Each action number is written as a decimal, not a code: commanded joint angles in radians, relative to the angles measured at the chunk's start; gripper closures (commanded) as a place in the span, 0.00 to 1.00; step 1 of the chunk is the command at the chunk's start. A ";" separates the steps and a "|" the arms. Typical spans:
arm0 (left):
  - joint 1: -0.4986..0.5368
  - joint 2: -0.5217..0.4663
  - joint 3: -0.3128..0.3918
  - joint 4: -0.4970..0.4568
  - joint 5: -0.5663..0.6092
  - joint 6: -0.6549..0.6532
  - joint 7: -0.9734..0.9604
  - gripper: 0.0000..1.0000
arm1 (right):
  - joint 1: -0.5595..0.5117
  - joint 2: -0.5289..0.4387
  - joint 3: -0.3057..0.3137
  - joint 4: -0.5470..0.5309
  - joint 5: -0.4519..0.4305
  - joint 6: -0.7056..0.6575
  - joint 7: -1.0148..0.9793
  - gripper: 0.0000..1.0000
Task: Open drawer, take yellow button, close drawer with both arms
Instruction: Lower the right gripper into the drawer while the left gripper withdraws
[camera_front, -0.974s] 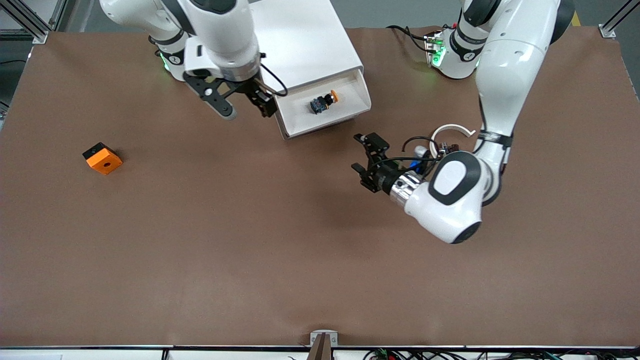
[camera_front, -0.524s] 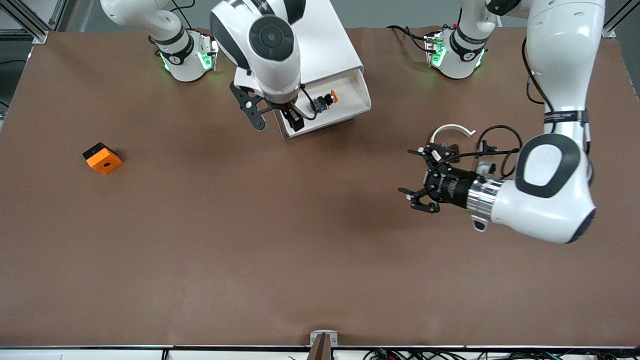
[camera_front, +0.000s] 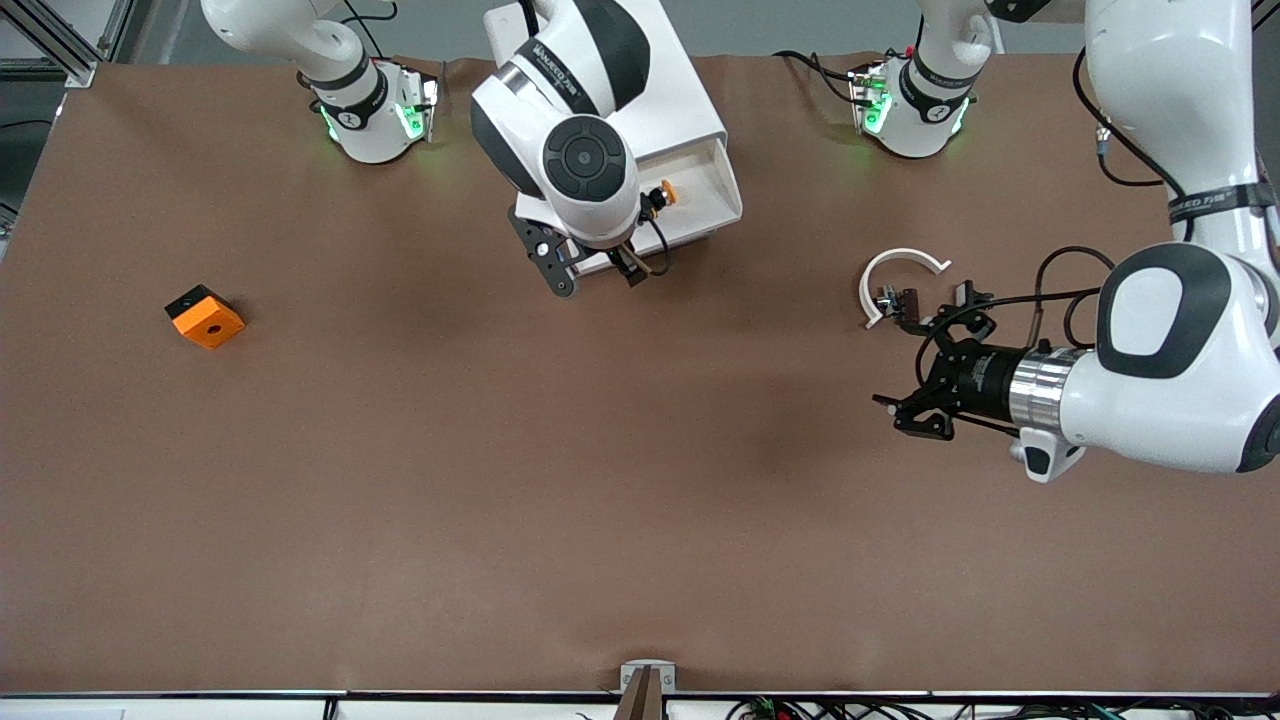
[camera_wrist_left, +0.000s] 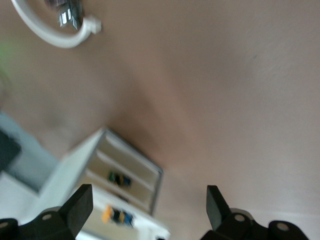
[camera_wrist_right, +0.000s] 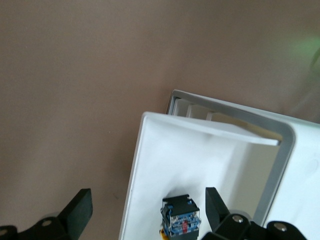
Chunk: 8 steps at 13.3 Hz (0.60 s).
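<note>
My right end effector (camera_front: 590, 270) hangs over the front edge of the pulled-out drawer (camera_front: 722, 190), fingers spread apart and holding nothing. In its wrist view one fingertip stands over the table and the other over the drawer's white tray, with the button (camera_wrist_right: 181, 216) lying between them, so I judge I am lined up for the pick but not yet down on it. In the front view only the button's orange cap (camera_front: 668, 190) peeks out past the right arm's wrist; it lies in the drawer, toward the left arm's end of it.

My left end effector (camera_front: 915, 412) is over bare table (camera_front: 400, 480) toward the left arm's end, also spread wide and empty, and that arm is moving. Just beside it on the table lie the white arc (camera_front: 895, 270) and its small dark clips (camera_front: 900, 298).

As I read it, the opening is done: the drawer stands out of the white cabinet (camera_front: 660, 90). Taking the button and closing the drawer are both left.

An orange block (camera_front: 205, 316) sits well apart, toward the right arm's end. Writing runs along both arms' black bands, but I cannot read it reliably.
</note>
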 joint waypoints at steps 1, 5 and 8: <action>-0.042 -0.040 0.004 -0.027 0.074 0.025 0.076 0.00 | 0.036 0.021 -0.006 0.036 0.027 -0.018 0.014 0.00; -0.182 -0.049 0.001 -0.030 0.300 0.025 0.118 0.00 | 0.090 0.022 -0.006 0.030 0.053 -0.020 0.010 0.00; -0.282 -0.071 -0.014 -0.042 0.462 0.039 0.161 0.00 | 0.093 0.022 -0.006 0.021 0.064 -0.031 -0.027 0.00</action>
